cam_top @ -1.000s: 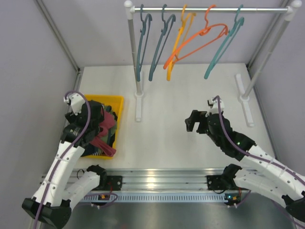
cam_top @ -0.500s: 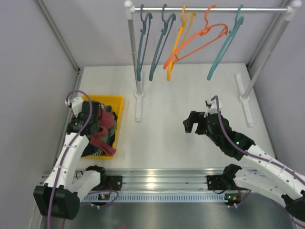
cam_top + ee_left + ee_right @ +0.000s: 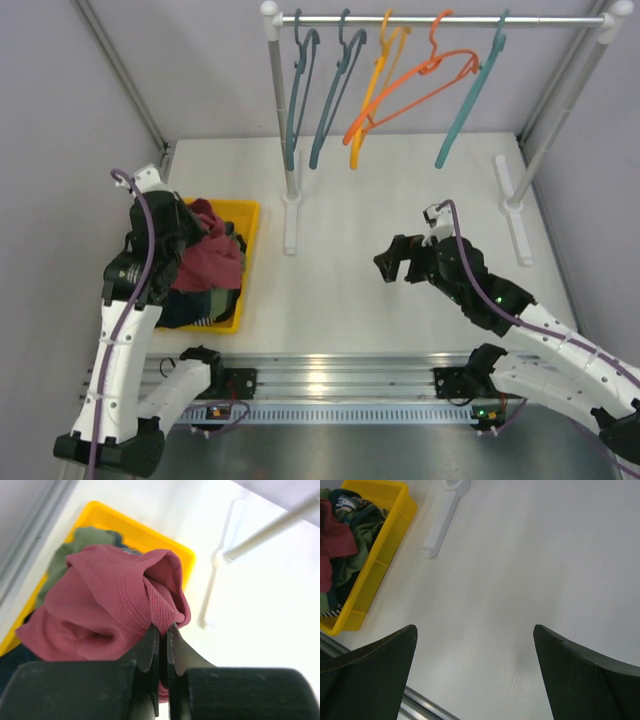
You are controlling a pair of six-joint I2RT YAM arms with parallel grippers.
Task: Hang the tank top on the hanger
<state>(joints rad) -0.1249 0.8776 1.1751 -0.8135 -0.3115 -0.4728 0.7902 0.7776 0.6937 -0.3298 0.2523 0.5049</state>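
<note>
The left tool [image 3: 163,630] has its fingers pressed almost together, only a thin slit between them, and a ribbed fold of the tank top [image 3: 110,610] is pinched in that slit. The dark red cloth bunches up from this grip and spreads down over the pile of clothes in the yellow bin [image 3: 247,212], which sits at the near-left corner of the desk [image 3: 350,290]. An olive-green garment [image 3: 85,537] shows behind the tank top at the bin's far-left side, and dark blue cloth lies under it at the near end. The right tool [image 3: 474,630] hangs over bare desk at the middle right, well apart from the bin, turned towards the left; its fingers are spread wide with nothing between them. Along the far side of the desk stands a white rack with a metal rail [image 3: 440,18]. The hanger [image 3: 478,92], light teal-green, hangs by its hook at the right end of the rail, tilted so its lower end points down and to the left. To its left on the same rail hang an orange hanger [image 3: 420,85], a yellow hanger [image 3: 372,100] and two darker teal hangers [image 3: 300,90] nearest the left post. The tank top and the hanger are well apart, on opposite sides of the desk.
</note>
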